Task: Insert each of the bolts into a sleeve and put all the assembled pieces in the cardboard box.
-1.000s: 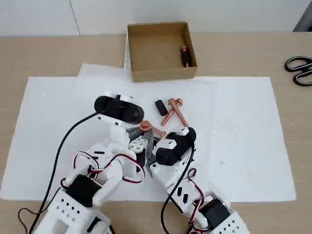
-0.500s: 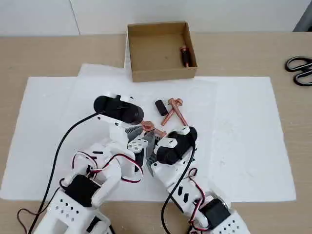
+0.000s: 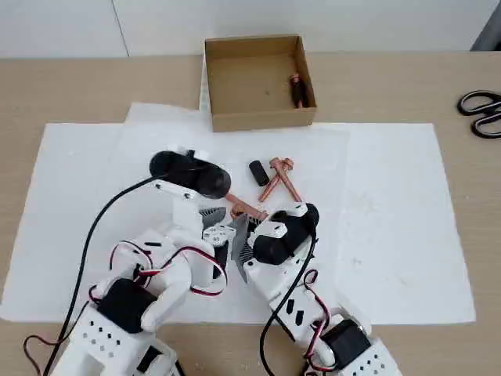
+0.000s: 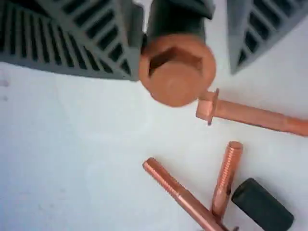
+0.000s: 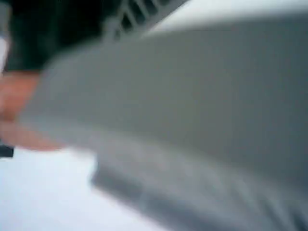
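Left claw edged back; bolt half hidden.

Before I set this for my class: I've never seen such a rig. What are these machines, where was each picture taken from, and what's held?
These are two white jointed robot arms, left and right, at a wooden table. One picture looks down from above; the others come from a camera on each wrist. On a white paper sheet lie loose copper-coloured bolts and a short black sleeve. The open cardboard box holds one assembled piece. A sleeved copper bolt sits at the left end effector; whether that or the right end effector grips it, I cannot tell.
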Motion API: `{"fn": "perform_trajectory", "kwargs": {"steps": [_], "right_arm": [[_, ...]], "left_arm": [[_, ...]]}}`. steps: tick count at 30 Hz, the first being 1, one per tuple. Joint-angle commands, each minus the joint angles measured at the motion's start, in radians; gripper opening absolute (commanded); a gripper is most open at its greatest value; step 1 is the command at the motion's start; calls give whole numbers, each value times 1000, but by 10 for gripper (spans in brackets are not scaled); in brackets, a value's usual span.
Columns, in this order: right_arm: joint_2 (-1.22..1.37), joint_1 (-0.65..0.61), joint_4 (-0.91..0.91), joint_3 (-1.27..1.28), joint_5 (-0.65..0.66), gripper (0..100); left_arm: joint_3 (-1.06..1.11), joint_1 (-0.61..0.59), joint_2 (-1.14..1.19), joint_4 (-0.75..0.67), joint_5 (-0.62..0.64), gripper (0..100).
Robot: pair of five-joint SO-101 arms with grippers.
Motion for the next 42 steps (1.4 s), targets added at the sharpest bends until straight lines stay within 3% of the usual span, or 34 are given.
{"fn": "perform_trajectory", "kwargs": {"steps": [1, 6, 12, 16, 19, 24, 30, 42], "right_arm": [[-15, 10, -4, 8, 2, 4], [-15, 19, -4, 8, 2, 4], [-15, 120, -4, 8, 0, 4], [-16, 323, -15, -12, 5, 4], [-15, 472, -15, -86, 104, 4], [59, 493, -33, -341, 242, 4], [524, 521, -162, -726, 288, 4], [1733, 524, -309, -1795, 285, 4]], "left_arm": [[-102, -37, -11, 29, -6, 116], [-153, -150, -11, 104, -18, 116], [-153, -431, -11, 150, -169, 116], [-145, -641, -8, 144, -333, 116], [-136, -761, -6, 166, -425, 116], [-65, -833, -9, 196, -431, 116], [-2, -833, -9, 192, -428, 115], [2, -833, -11, 193, -427, 115]]}}
